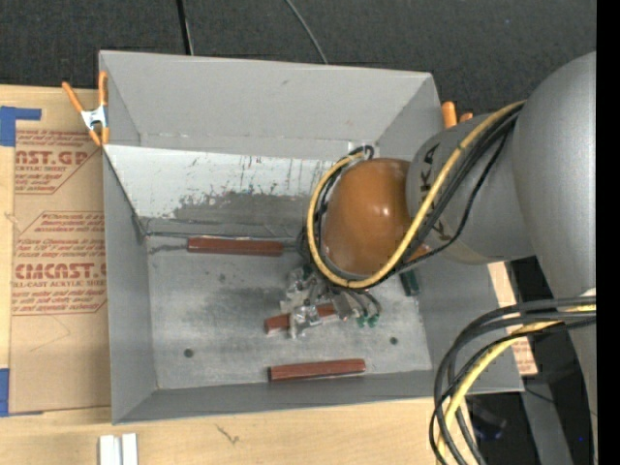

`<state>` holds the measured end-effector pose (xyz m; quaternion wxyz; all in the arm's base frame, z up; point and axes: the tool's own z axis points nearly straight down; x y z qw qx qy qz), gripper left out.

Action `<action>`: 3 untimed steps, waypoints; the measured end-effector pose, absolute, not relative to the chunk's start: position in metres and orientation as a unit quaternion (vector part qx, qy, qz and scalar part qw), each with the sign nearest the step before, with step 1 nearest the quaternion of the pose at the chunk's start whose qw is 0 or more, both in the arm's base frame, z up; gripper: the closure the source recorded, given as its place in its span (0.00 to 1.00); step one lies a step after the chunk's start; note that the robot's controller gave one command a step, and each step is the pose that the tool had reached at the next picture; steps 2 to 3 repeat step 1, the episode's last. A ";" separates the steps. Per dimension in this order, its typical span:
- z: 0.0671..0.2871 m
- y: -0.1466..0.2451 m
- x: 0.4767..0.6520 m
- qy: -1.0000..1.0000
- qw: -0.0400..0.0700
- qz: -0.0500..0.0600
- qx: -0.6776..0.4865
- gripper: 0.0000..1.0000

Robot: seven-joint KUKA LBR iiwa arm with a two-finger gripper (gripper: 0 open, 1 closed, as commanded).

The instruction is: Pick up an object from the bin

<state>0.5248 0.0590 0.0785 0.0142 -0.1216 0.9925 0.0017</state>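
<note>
The grey bin (208, 303) has a scratched floor and sits on a wooden desk (291, 439). The gripper (308, 315) is right over the middle brown stick (278, 325). I cannot tell if it grips.

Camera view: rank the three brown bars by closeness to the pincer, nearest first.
1. The middle brown bar, right at the pincer, mid-floor of the bin.
2. The lower brown bar, along the wall at the view's bottom.
3. The upper brown bar, up and to the left, at the foot of the back slope.
</note>
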 end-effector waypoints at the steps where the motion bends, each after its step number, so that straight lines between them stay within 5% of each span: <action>1: 0.211 0.070 0.539 0.993 0.001 0.001 -0.114 1.00; 3: 0.211 0.070 0.539 0.993 0.001 0.001 -0.114 1.00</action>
